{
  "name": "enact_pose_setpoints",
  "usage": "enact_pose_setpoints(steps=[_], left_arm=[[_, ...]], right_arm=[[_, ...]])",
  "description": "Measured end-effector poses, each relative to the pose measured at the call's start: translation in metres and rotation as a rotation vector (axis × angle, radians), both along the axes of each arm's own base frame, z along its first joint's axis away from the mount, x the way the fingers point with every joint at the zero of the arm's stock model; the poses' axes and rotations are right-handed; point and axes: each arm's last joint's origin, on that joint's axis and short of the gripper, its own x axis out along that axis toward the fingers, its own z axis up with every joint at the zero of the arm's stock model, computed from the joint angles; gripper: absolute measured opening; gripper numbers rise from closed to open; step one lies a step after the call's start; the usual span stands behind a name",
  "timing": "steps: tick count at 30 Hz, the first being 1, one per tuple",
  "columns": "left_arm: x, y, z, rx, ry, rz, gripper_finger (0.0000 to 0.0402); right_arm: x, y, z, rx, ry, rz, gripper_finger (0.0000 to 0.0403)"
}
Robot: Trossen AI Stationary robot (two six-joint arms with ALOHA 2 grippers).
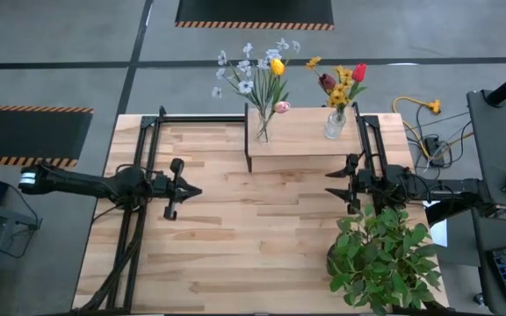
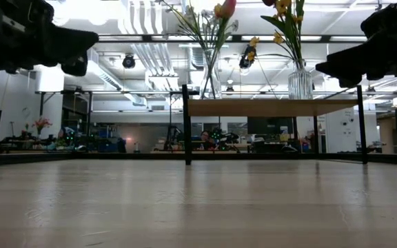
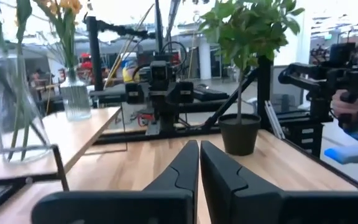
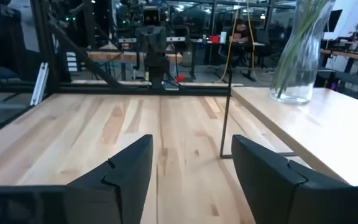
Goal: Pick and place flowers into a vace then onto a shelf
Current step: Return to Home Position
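Observation:
Two clear glass vases stand on the shelf, a light wood board on thin black legs at the table's far middle. The left vase holds pale blue-white sprigs, a yellow and a pink head. The right vase holds red, dark red and small yellow flowers. My left gripper hovers shut over the table's left middle, fingers pointing right. My right gripper hovers open at the right, in front of the shelf's right end, fingers pointing left. Neither touches anything.
A bushy green plant in a dark pot stands at the table's near right corner, close to my right arm. Black frame rails run along the table's left and right sides. Bare wood lies between the two grippers.

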Motion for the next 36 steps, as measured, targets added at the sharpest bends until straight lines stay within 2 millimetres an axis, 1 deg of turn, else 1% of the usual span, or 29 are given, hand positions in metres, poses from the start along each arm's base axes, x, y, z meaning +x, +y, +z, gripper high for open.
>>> enact_pose_setpoints(steps=[4,10,13,15,19,23,25,31,36], left_arm=[[-0.002,0.0,-0.005,-0.045,0.057,-0.006,0.0],[-0.01,0.0,-0.006,-0.158,0.089,-0.021,0.0],[-0.014,0.0,-0.01,-0.198,0.126,-0.023,0.0],[-0.016,0.0,-0.01,-0.199,0.126,-0.023,0.0],[-0.02,0.0,-0.01,-0.191,0.127,-0.023,0.0],[-0.023,0.0,-0.016,-0.191,0.174,-0.019,0.0],[-0.024,0.0,-0.015,-0.195,0.164,-0.02,0.0],[-0.026,0.0,-0.013,-0.182,0.142,-0.021,0.0],[-0.026,0.0,-0.016,-0.195,0.169,-0.02,0.0]], right_arm=[[0.0,0.001,0.0,0.005,-0.001,0.02,0.0186],[0.0,0.001,0.0,0.007,0.0,0.035,0.0155],[0.0,0.002,0.0,0.006,0.0,0.086,0.0144],[0.0,0.003,0.0,0.003,-0.004,0.12,0.0138],[0.0,0.004,0.0,0.002,-0.007,0.121,0.0128],[0.0,0.003,-0.001,0.024,0.0,0.116,0.0115],[0.0,0.003,-0.002,0.025,0.007,0.115,0.0109],[0.0,0.003,-0.001,0.014,-0.009,0.113,0.0089],[0.0,0.003,-0.002,-0.024,0.009,0.11,0.0072]])
